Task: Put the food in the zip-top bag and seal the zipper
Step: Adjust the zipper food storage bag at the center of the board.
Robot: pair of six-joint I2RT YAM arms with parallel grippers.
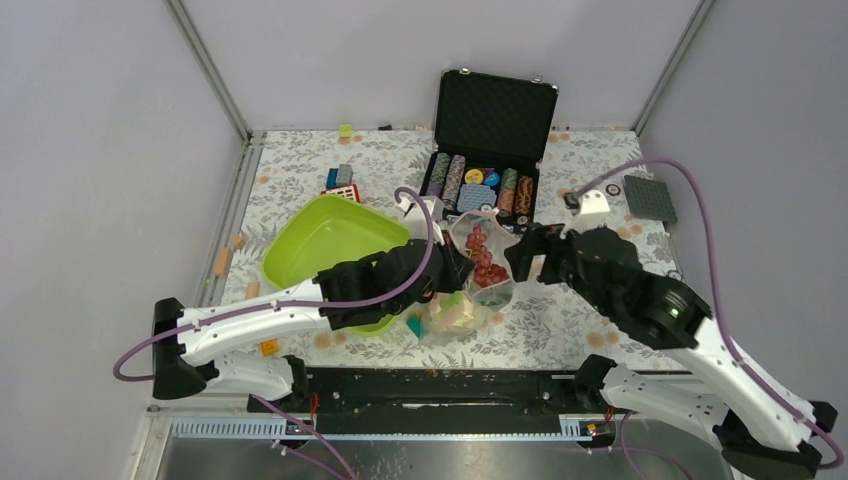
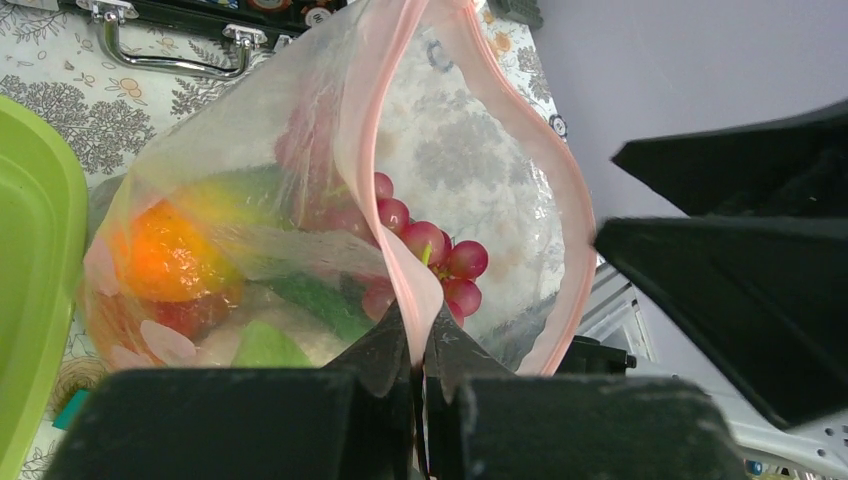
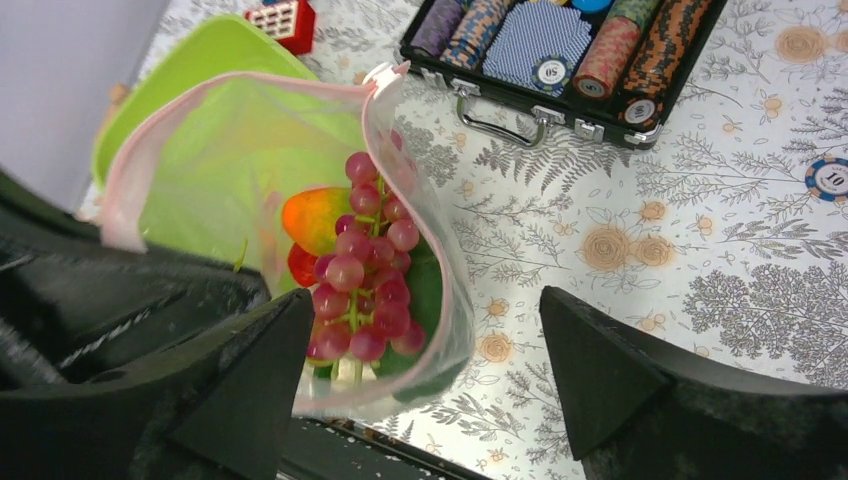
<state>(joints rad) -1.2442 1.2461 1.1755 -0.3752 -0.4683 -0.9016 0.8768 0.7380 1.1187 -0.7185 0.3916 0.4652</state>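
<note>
Sealing is judged to be the step in hand, as the food that can be made out lies bagged.

From the top view, the zip-top bag [image 1: 478, 268] is seen held up just in front of the chip case [image 1: 492, 150], with the lime-green tray [image 1: 325, 240] off to the case's near left. The left gripper [image 1: 455, 272] is set at the bag's left edge and the right gripper [image 1: 522, 258] just beside its right edge. No writing can be read from here.

In the left wrist view, the left gripper is seen pinched shut on the zipper [image 2: 348, 130], whose two lips gape wide above the pinch. The grapes [image 2: 432, 245] and an orange fruit [image 2: 160, 250] are held inside, the grapes close under the mouth.

In the right wrist view, the right gripper's jaws are spread, with nothing clamped (the bag's mouth merely stands between them). The strip would best be closed on right beside the left pinch, both lips caught together, then run along while the left end is anchored; the grapes should be kept below the strip. "50" is read on a cased chip [image 3: 550, 72] and "10" on a loose chip [image 3: 828, 178] lying apart from the case.
</note>
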